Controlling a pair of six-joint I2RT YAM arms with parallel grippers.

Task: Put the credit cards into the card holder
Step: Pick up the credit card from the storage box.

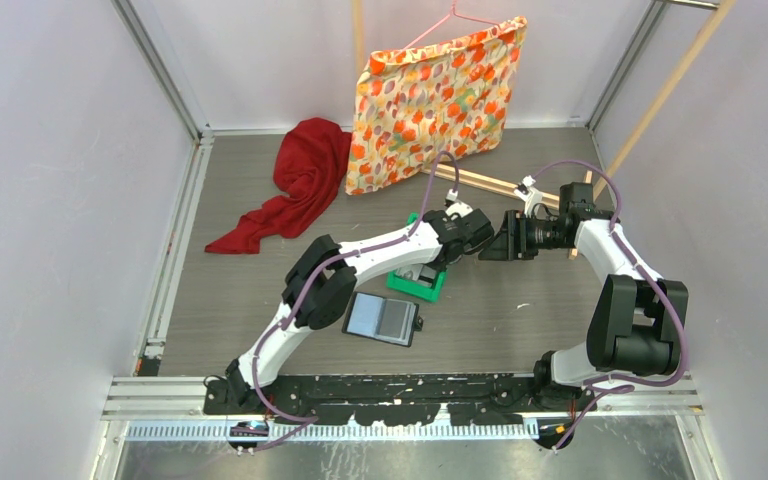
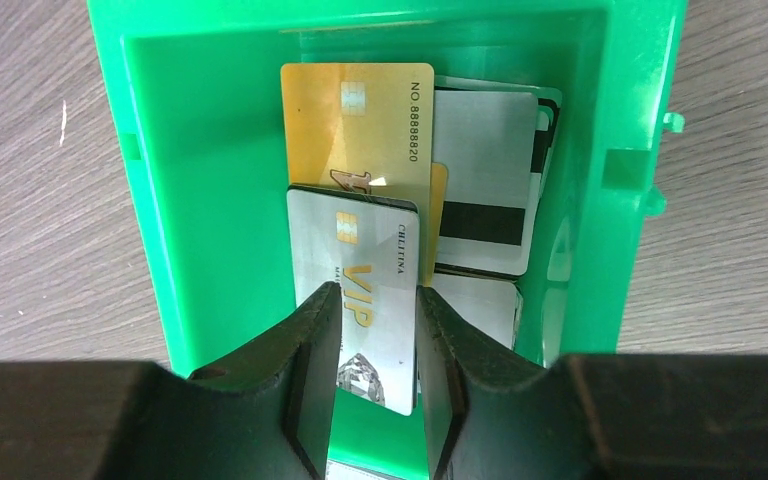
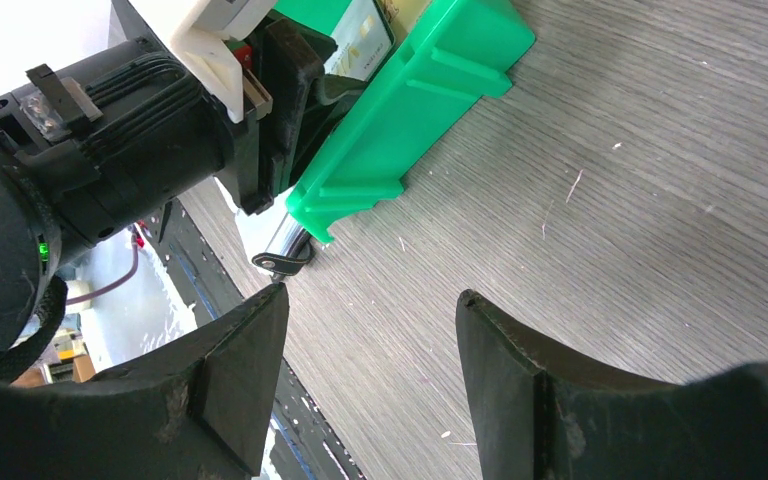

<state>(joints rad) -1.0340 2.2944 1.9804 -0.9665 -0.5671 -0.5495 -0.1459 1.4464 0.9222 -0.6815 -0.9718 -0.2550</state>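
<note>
While the black folding card holder lies open just left of the green plastic tray, your thin plastic credit cards sit stacked inside it. Likely light, stiff, slick: pinch the silver VIP card by its edges. Left gripper jaws set narrow, poised over it, not visibly gripping. Right gripper jaws spread, empty.

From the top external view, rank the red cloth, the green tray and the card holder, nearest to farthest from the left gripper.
1. green tray: mid-table; the left gripper reaches down into it.
2. card holder: lying open beside the tray, on the side towards the arm bases.
3. red cloth: far back left, near the wall.
</note>
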